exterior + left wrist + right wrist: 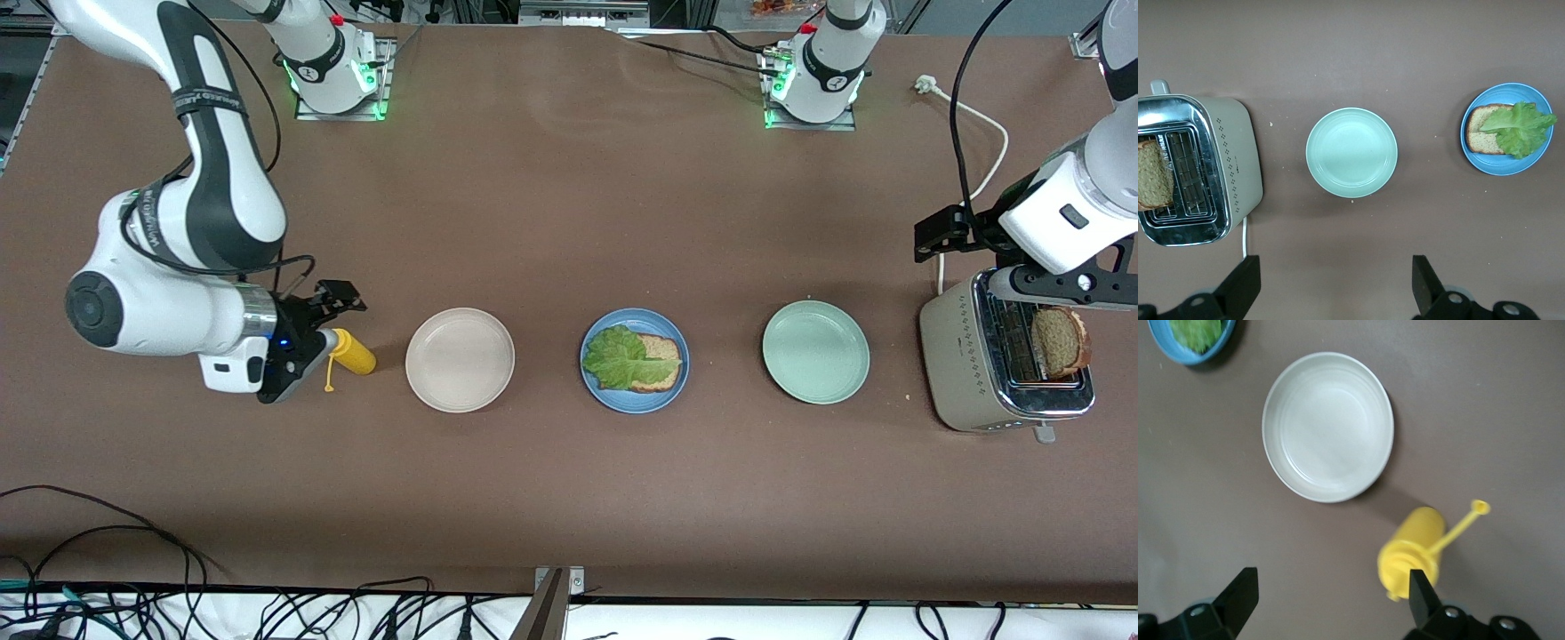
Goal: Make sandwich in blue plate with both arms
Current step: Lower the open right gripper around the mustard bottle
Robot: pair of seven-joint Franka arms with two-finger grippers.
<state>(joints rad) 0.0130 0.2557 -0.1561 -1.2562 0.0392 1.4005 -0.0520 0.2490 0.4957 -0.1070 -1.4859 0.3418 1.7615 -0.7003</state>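
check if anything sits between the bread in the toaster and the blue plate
Only the pale green plate lies on the table between the toaster, holding the second bread slice, and the blue plate. It is flat and empty, so a carried slice should pass over it. The left gripper hangs open over the toaster.

In the front view the lettuce leaf (613,356) covers much of the bread slice (658,360) on the blue plate (635,399). The second bread slice (1060,340) stands partly sunk in the toaster (956,356), its lower part hidden by the slot. The right wrist view's edge cuts off most of the blue plate. The right arm's wrist hides the cap end of the yellow squeeze bottle (354,354).
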